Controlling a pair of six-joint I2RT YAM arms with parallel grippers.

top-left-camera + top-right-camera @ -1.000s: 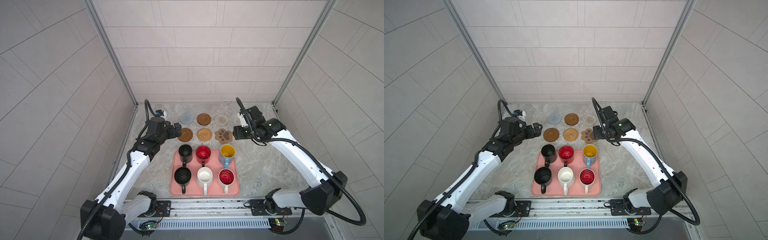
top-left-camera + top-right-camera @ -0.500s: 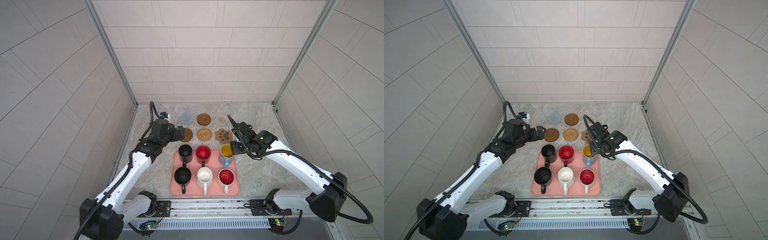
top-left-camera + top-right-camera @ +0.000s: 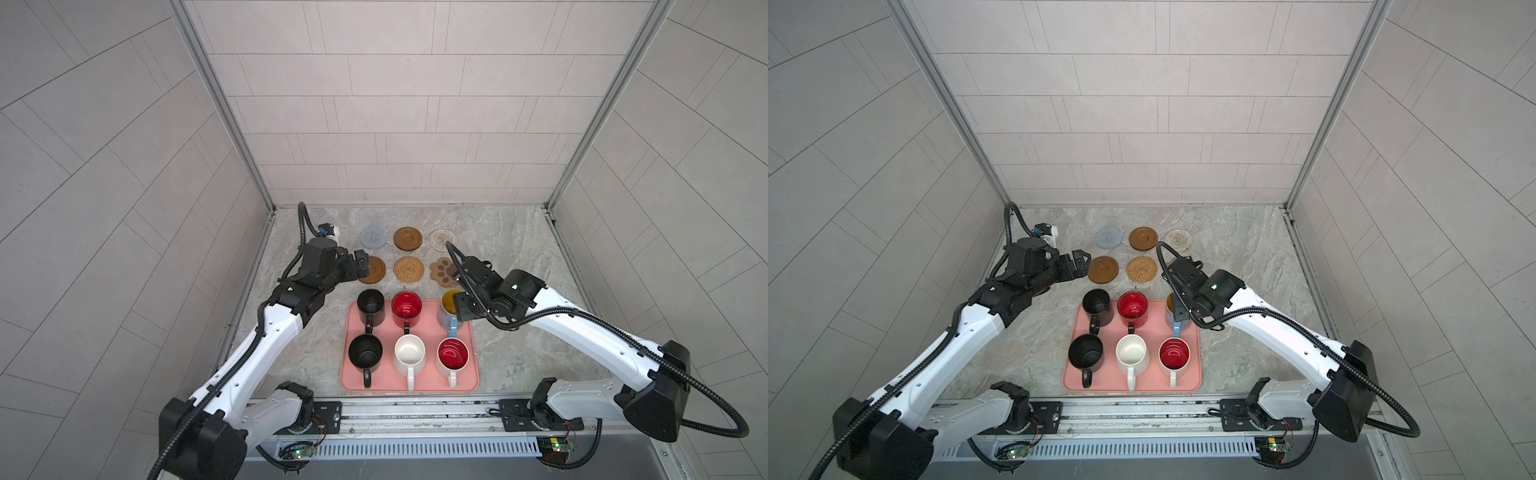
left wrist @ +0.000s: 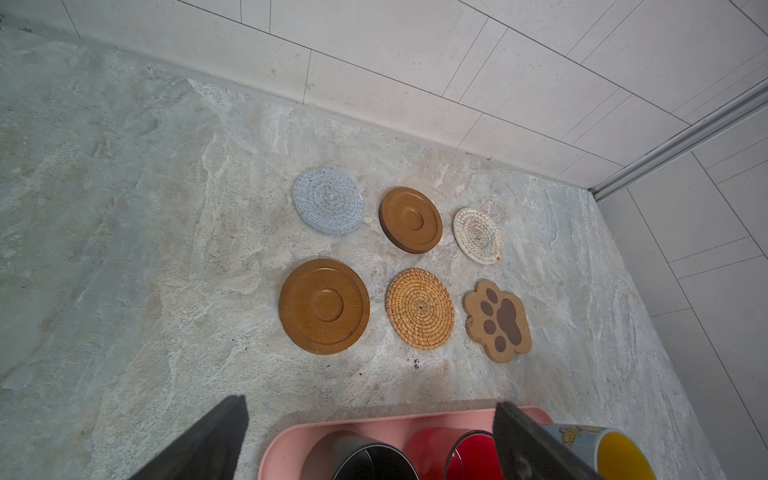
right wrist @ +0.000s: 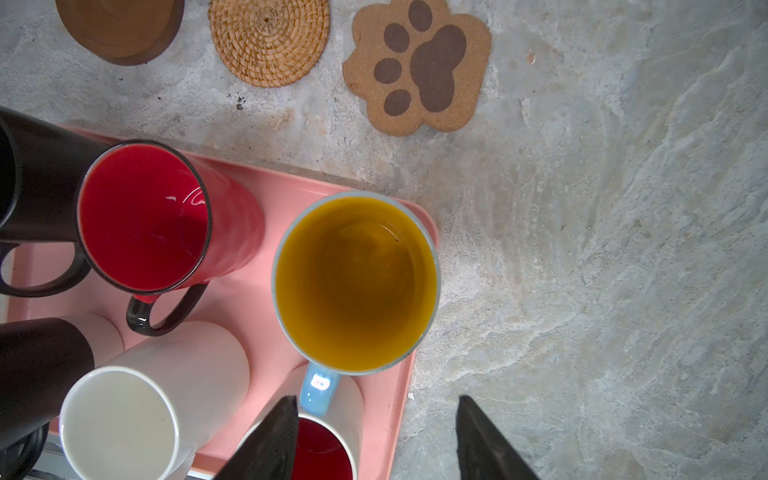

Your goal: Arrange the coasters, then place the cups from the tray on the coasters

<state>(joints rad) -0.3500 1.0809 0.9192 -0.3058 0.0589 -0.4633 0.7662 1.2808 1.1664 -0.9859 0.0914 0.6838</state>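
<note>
Coasters (image 3: 408,268) lie in two tidy rows above the tray (image 3: 430,384) at mid-frame, so arranging looks done; all six cups (image 3: 409,355) stand on the tray. Right gripper (image 5: 376,401), jaws apart and empty, hangs over the blue cup (image 5: 357,282) in the tray's upper right corner; next, lower and clamp its rim. Left gripper (image 4: 370,402) gapes wide, empty.

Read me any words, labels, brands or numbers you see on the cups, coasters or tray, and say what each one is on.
No text can be read in any view.
The blue cup bears a small print on its side, too blurred to read.
The white cup with red inside shows pale streaks, likely glare, not letters.
The paw coaster has a paw pattern only.
</note>
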